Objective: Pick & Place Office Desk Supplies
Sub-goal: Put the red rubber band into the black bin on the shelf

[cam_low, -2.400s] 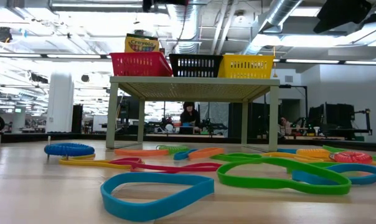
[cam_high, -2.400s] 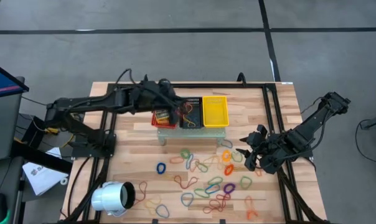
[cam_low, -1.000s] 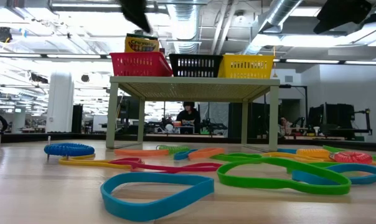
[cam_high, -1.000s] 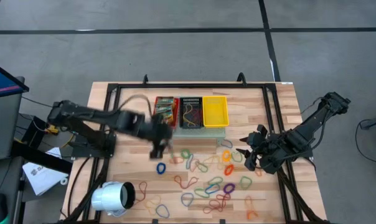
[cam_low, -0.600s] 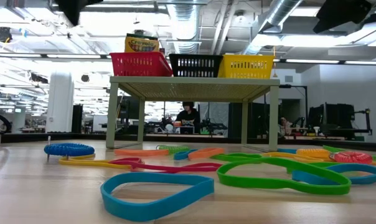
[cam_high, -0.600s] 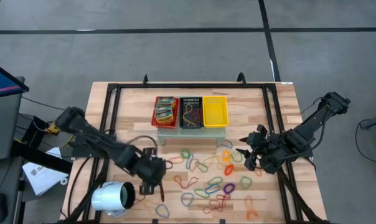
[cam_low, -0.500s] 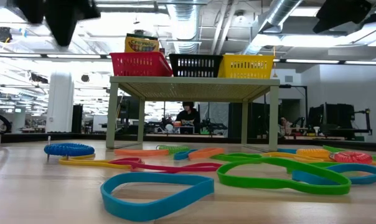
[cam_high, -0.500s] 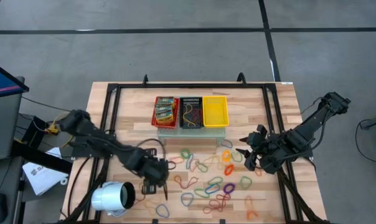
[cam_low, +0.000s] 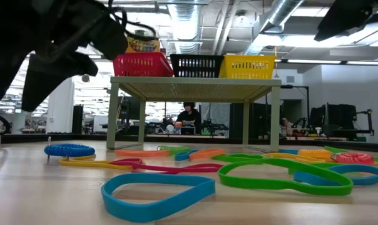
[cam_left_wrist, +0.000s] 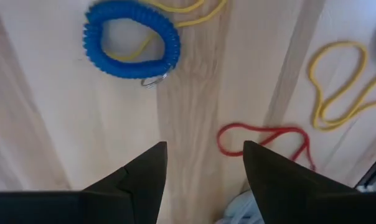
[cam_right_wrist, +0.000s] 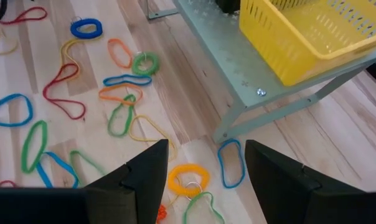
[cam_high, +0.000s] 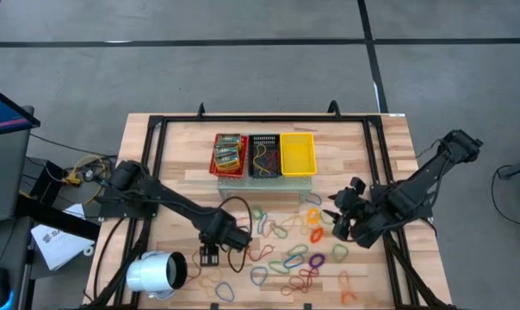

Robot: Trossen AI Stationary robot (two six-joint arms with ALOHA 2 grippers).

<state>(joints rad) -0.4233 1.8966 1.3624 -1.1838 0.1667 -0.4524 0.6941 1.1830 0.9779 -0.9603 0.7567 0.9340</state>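
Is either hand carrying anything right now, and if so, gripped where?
Nothing is held. The left hand is open above bare wood, near a blue coil band and a red band. The right hand is open and empty too.

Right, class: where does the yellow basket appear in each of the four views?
High view: yellow basket at the table's far middle.
Low view: basket upper right of centre, on top of the stand.
Left wrist view: not in it.
Right wrist view: basket in the upper right corner.
Shared landmark: the grey stand under the basket, visible in all three of those views.
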